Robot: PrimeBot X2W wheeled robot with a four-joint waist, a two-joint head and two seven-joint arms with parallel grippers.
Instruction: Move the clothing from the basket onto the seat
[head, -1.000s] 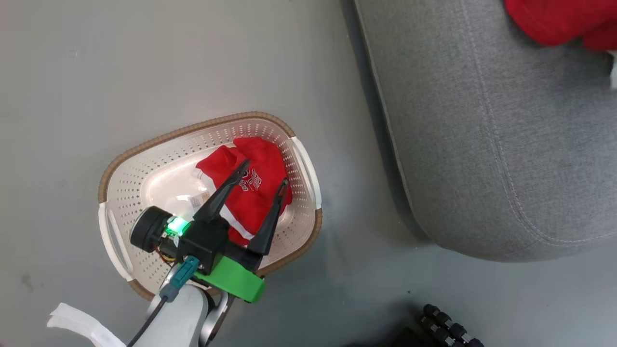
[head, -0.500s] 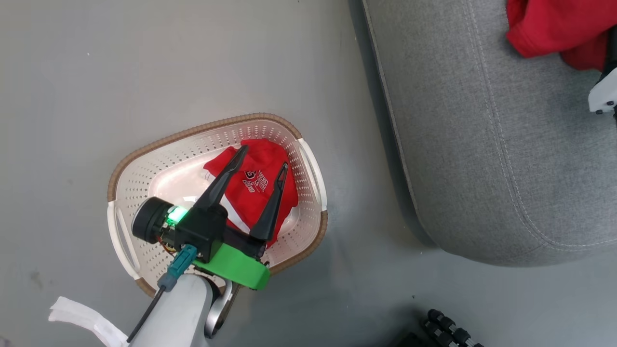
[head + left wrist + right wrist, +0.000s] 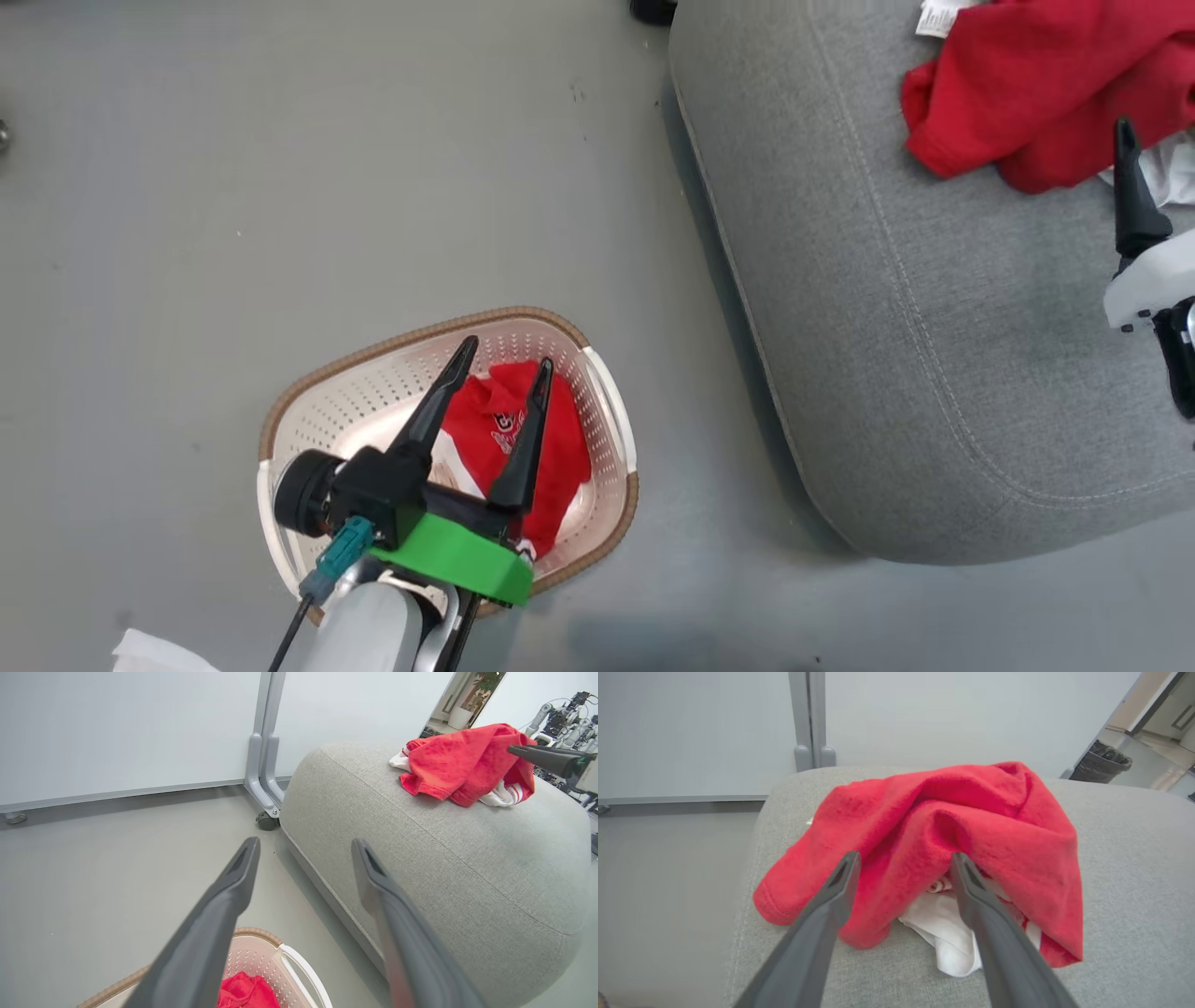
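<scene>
A red garment (image 3: 560, 448) with white lettering lies in the cream perforated basket (image 3: 401, 338) on the floor. My left gripper (image 3: 505, 355) hovers over it, open and empty; in the left wrist view the left gripper (image 3: 304, 841) points past the basket (image 3: 289, 956) toward the seat (image 3: 444, 858). A second red garment (image 3: 1027, 84) with white trim and a white tag (image 3: 936, 17) lies crumpled on the light-grey seat (image 3: 887, 327). My right gripper (image 3: 904, 856) is open just in front of that garment (image 3: 971, 812), its tips at the fabric's near edge. One right finger (image 3: 1130, 196) shows in the head view.
Grey floor surrounds the basket and seat. A white partition with a grey post on a castor (image 3: 266, 821) stands behind the seat. A black bin (image 3: 1104, 758) sits far back right. A white scrap (image 3: 149, 653) lies by my left arm.
The head camera has shifted. My right gripper has opened and let the red garment go onto the seat. My left gripper stays open over the basket.
</scene>
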